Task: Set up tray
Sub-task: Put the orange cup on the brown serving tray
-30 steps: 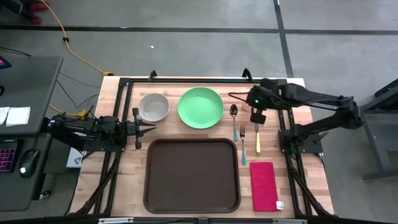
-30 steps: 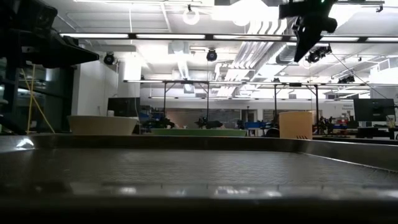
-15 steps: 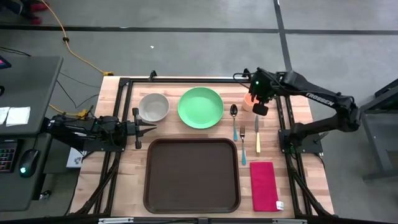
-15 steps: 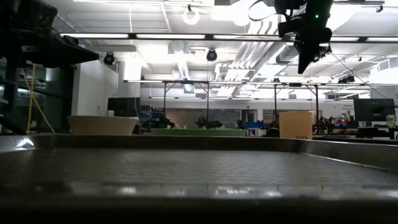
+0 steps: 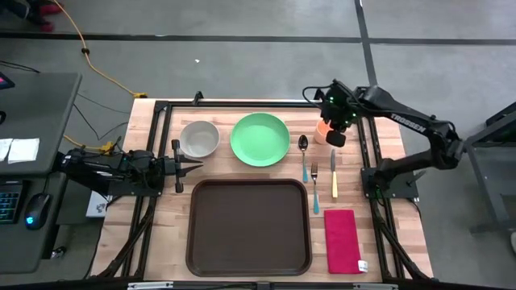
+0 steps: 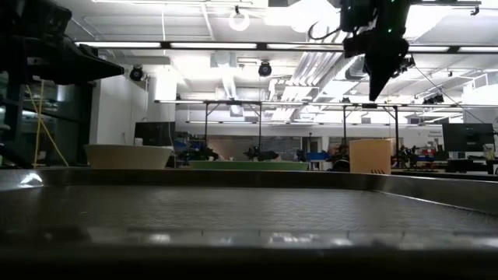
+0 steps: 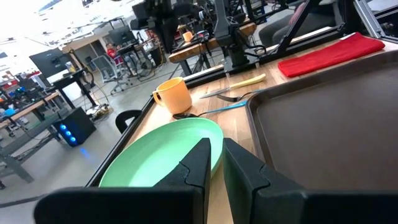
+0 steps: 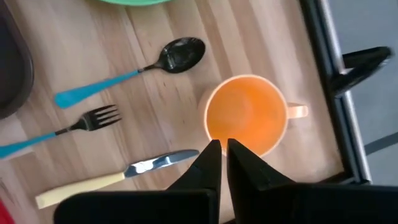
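Observation:
The dark brown tray lies at the table's near middle with nothing on it. Beyond it a green plate and a whitish bowl stand on the wood. An orange cup stands upright at the far right. My right gripper hangs well above the cup, pointing steeply down, fingers shut and holding nothing. My left gripper waits level at the table's left, near the bowl, fingertips slightly apart.
A spoon, a fork and a yellow-handled knife lie side by side to the right of the plate. A red napkin lies to the right of the tray. Black frame rails run along the table's far, left and right sides.
My right arm has swung toward the table's far edge. Its gripper has turned about, sunk a little, and stayed over the orange cup. Nothing on the table has moved.

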`<control>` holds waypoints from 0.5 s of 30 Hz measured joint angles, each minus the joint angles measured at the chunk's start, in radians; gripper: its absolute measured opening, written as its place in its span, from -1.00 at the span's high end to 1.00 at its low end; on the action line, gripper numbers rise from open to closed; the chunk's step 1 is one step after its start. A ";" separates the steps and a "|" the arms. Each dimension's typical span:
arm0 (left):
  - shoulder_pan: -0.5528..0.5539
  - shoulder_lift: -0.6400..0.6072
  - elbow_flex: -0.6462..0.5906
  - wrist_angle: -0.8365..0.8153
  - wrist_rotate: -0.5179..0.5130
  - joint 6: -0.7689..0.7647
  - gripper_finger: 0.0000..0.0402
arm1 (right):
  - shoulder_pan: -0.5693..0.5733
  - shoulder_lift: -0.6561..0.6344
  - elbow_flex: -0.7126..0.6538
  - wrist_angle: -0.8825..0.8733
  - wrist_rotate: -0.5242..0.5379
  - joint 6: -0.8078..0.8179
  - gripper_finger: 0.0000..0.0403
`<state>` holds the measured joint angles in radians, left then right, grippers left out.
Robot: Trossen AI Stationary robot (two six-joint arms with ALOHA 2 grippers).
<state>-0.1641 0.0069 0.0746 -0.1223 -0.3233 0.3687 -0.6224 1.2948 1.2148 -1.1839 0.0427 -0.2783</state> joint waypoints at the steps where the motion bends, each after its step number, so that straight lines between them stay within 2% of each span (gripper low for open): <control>1: 0.000 0.000 0.000 0.000 0.000 0.000 0.63 | 0.000 0.017 0.000 0.000 -0.001 0.000 0.94; 6: 0.000 0.000 0.000 0.000 0.000 0.000 0.63 | 0.000 0.090 0.000 0.003 0.022 -0.016 0.62; 11: 0.000 0.000 0.002 0.000 0.000 0.000 0.63 | -0.007 0.130 0.000 0.019 -0.019 -0.044 0.27; 15: 0.000 0.000 0.002 0.000 0.000 0.000 0.63 | -0.006 0.145 0.000 0.034 -0.025 -0.065 0.09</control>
<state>-0.1638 0.0071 0.0761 -0.1223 -0.3233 0.3688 -0.6289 1.4395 1.2148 -1.1503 0.0182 -0.3433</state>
